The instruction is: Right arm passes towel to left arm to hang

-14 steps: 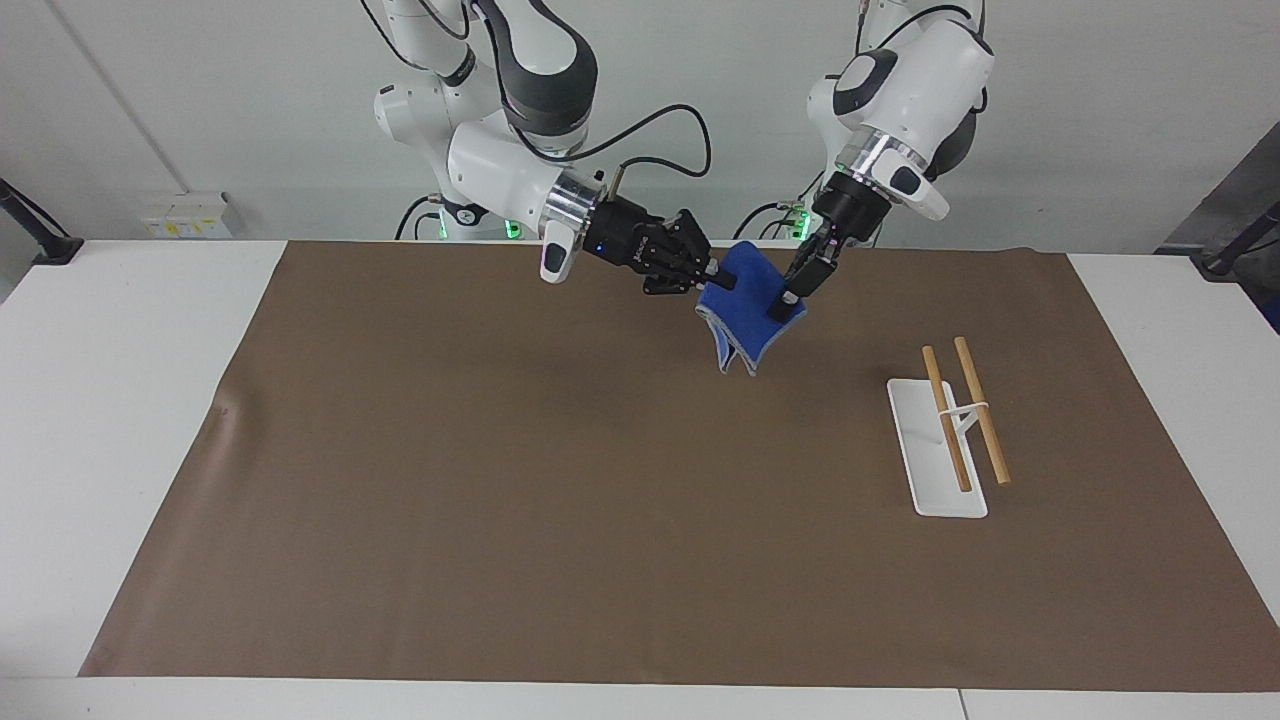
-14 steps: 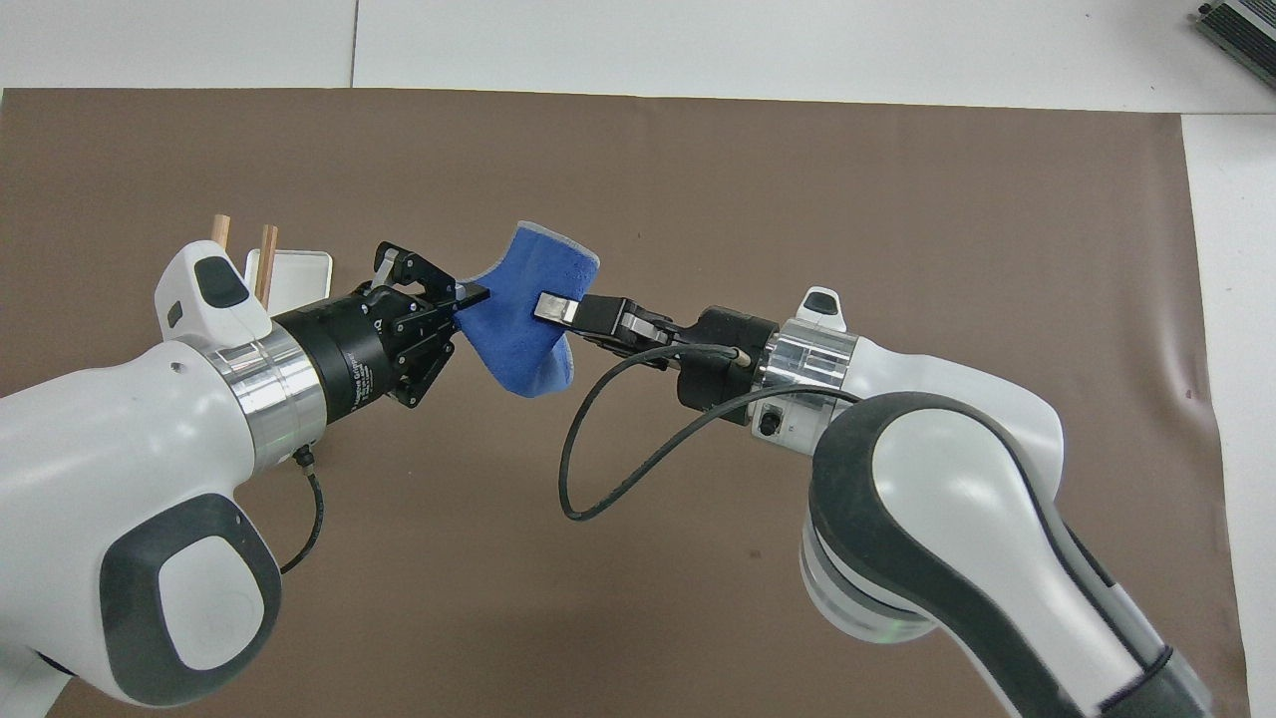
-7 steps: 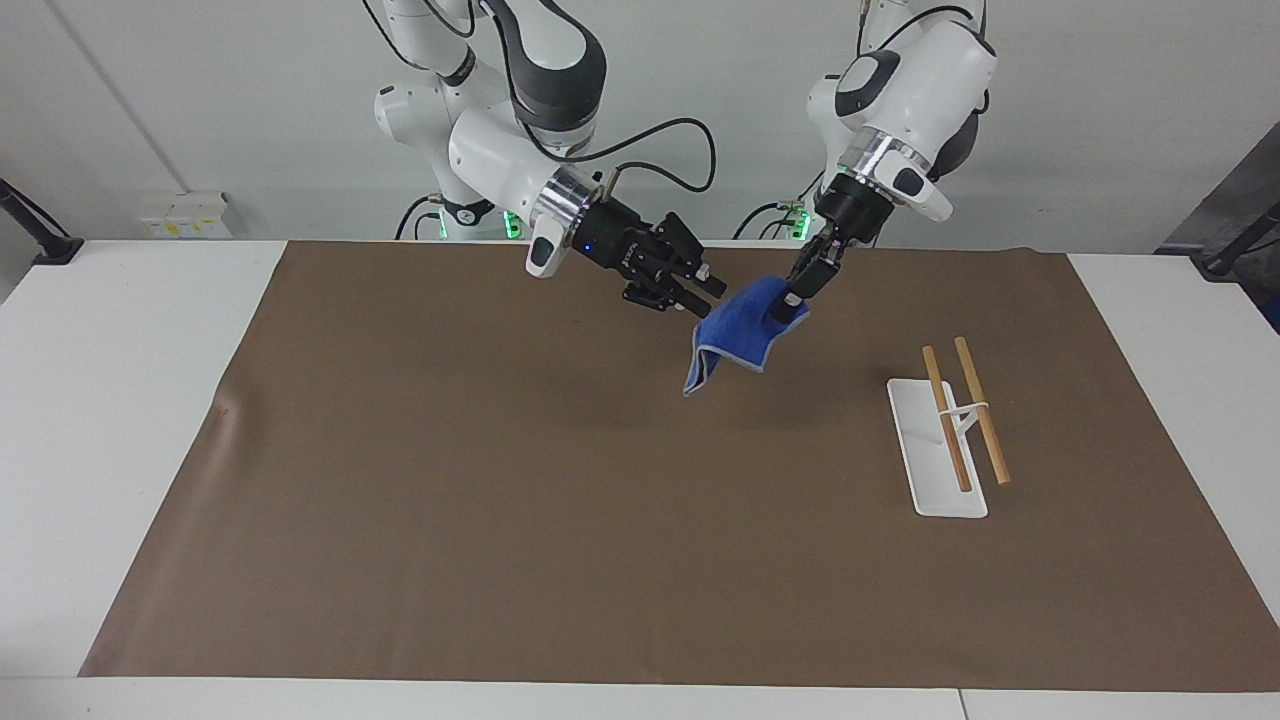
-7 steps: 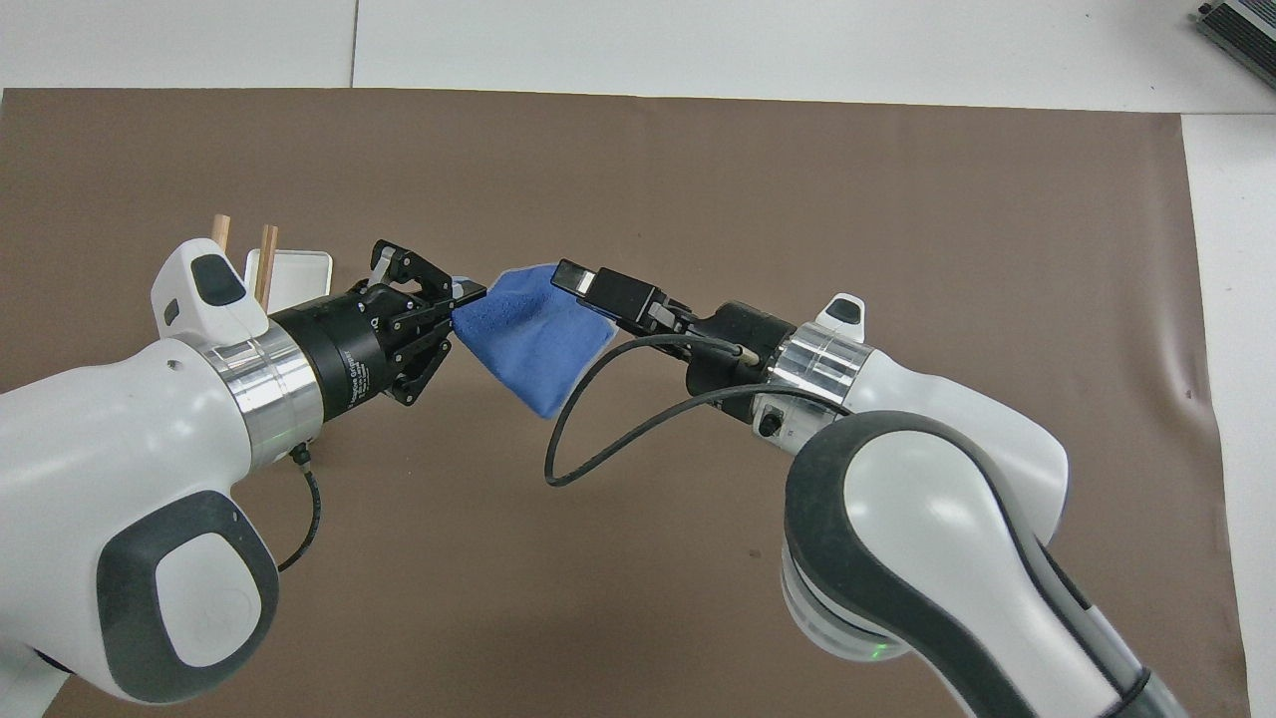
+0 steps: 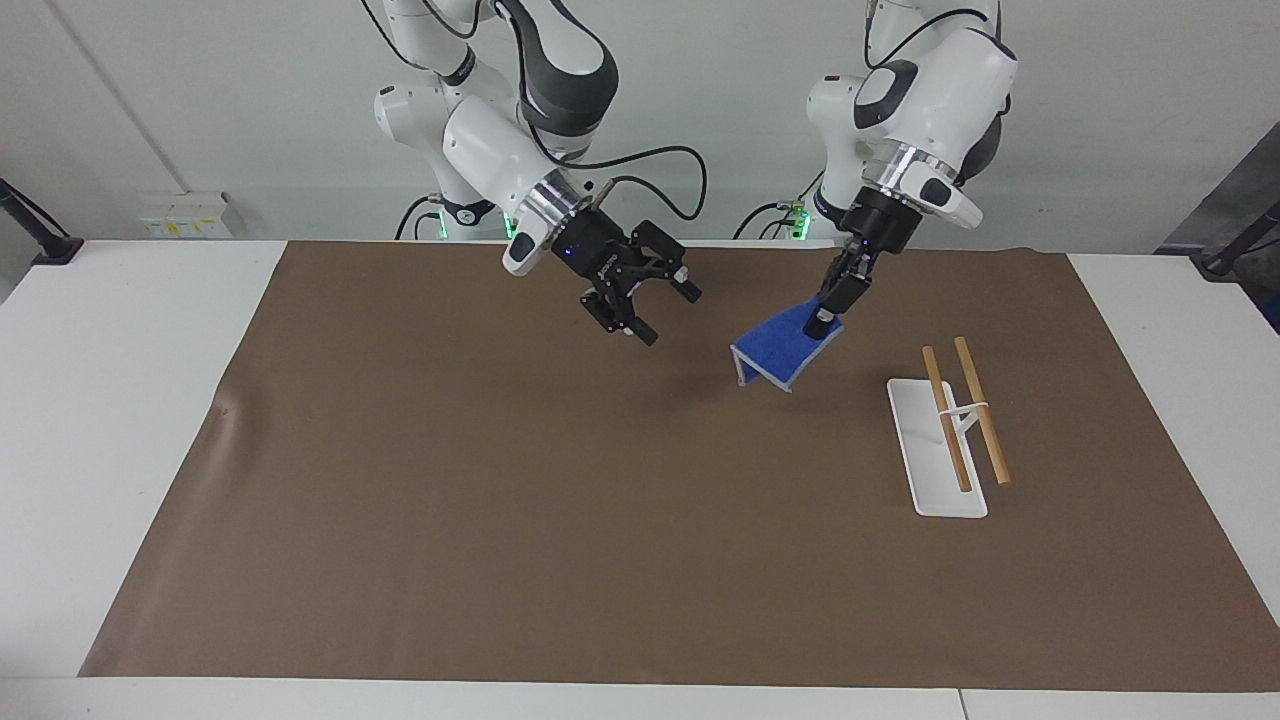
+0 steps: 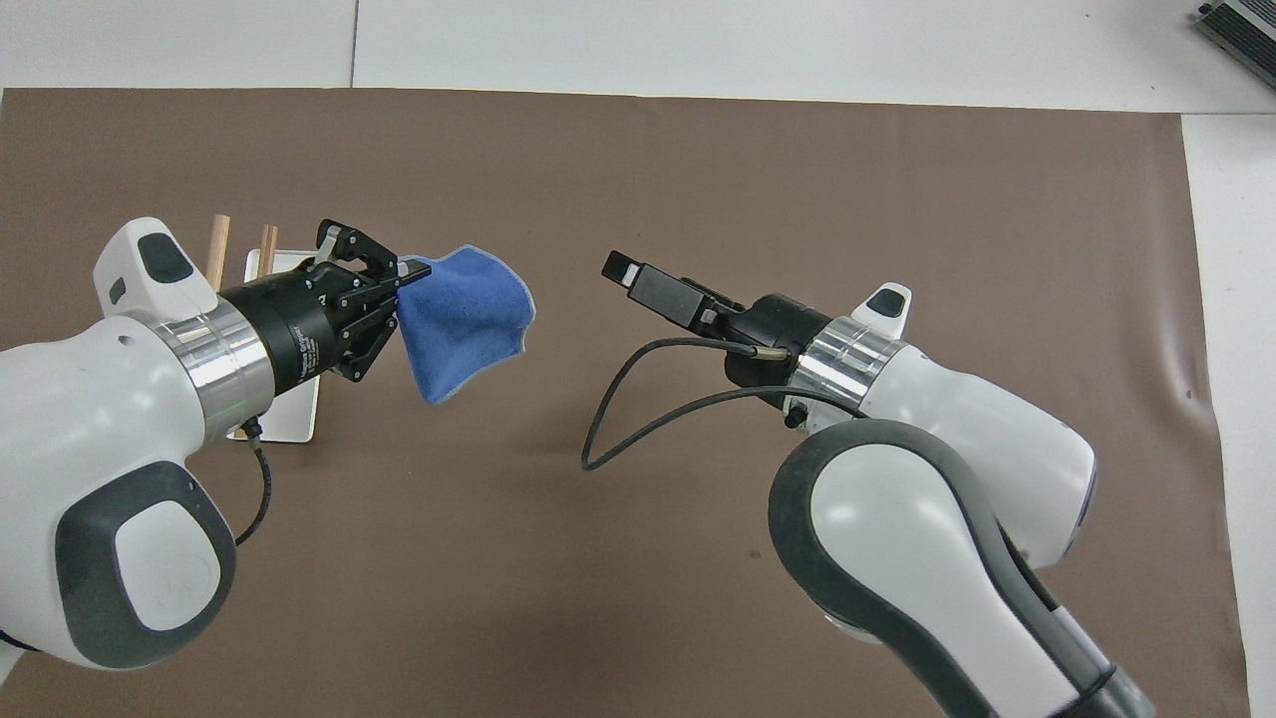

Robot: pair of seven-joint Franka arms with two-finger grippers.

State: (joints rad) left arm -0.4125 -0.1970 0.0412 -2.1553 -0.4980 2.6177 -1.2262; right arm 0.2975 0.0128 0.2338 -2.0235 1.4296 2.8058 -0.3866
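Observation:
The blue towel [image 5: 778, 352] [image 6: 465, 317] hangs in the air over the brown mat, pinched at one corner. My left gripper [image 5: 823, 322] [image 6: 407, 283] is shut on that corner, beside the rack and up over the mat. My right gripper [image 5: 665, 312] [image 6: 630, 275] is open with nothing between its fingers. It hovers over the mat well apart from the towel, toward the right arm's end. In the overhead view only one of its fingers [image 6: 653, 287] shows plainly.
A rack with a white base [image 5: 925, 470] [image 6: 287, 267] and two wooden rods [image 5: 982, 412] [image 6: 216, 245] stands on the mat [image 5: 560, 520] toward the left arm's end; the left arm covers part of it from above. A black cable [image 6: 638, 399] loops from the right wrist.
My right gripper opened, let go of the towel and drew back toward its own end. My left gripper, still shut on the towel, carried it toward the rack.

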